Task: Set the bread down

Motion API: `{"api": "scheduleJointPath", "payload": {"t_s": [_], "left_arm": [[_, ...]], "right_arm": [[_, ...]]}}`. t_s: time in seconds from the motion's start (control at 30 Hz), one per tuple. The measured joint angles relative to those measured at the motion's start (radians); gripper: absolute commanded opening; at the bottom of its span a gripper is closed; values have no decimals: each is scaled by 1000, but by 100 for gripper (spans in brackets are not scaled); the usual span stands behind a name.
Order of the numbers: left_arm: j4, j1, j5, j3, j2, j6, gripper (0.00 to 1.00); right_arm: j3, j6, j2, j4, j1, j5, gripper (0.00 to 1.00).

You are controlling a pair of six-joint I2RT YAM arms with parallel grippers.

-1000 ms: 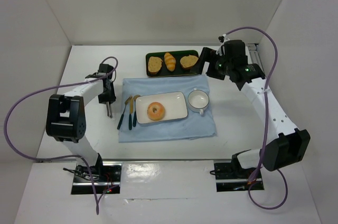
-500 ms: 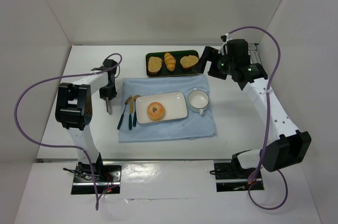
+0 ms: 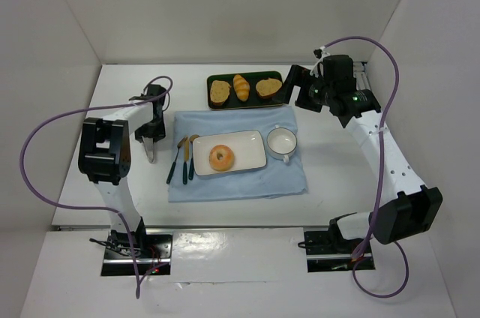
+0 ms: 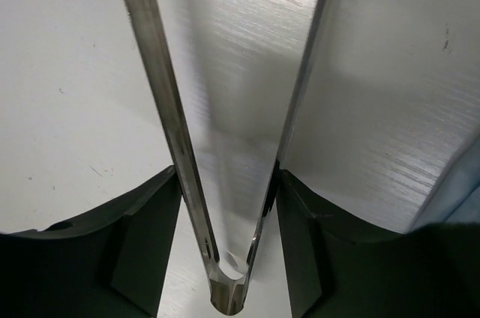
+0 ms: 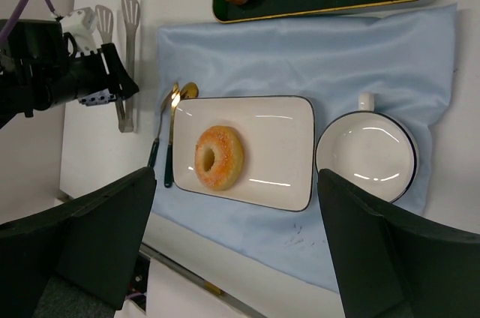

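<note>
The bread [image 3: 221,157], a golden ring-shaped bun, lies on the left half of the white rectangular plate [image 3: 251,142]; it also shows in the right wrist view [image 5: 219,157]. My left gripper [image 3: 150,136] is left of the blue cloth, low over the table, its fingers [image 4: 150,235] against both arms of metal tongs [image 4: 161,93] near their hinge. The tongs [image 5: 129,48] are spread in a V. My right gripper [image 3: 291,85] is wide open and empty, high at the back right beside the tray, looking down on the plate [image 5: 277,138].
A dark green tray [image 3: 247,105] at the back holds two toast slices and a striped roll. A white cup [image 3: 282,142] stands right of the plate. A spoon and other cutlery [image 3: 182,160] lie left of it. All rest on a blue cloth [image 3: 240,183].
My left arm's elbow has swung slightly away from the left wall while its gripper stayed by the cloth's left edge with the tongs. The tongs' arms look slightly more spread. My right gripper barely moved.
</note>
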Motion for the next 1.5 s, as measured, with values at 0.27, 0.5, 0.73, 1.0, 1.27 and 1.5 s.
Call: {"api": "scheduleJointPath", "payload": {"t_s": [0.27, 0.5, 0.73, 1.0, 1.27, 1.5], "left_arm": [[-7, 21, 16, 2, -3, 0, 73], [-9, 49, 62, 2, -7, 0, 77], [-15, 62, 89, 1, -13, -5, 78], [-36, 64, 113, -38, -50, -8, 79], [-108, 50, 143, -21, -193, -24, 78], [-106, -63, 169, 71, -496, -87, 77]], "right_arm": [[0, 0, 0, 0, 0, -3, 95], [0, 3, 0, 0, 0, -5, 95], [0, 12, -1, 1, 0, -10, 95], [-2, 14, -6, 4, 0, -17, 95], [-27, 17, -14, 6, 0, -16, 96], [-66, 29, -14, 7, 0, -17, 99]]}}
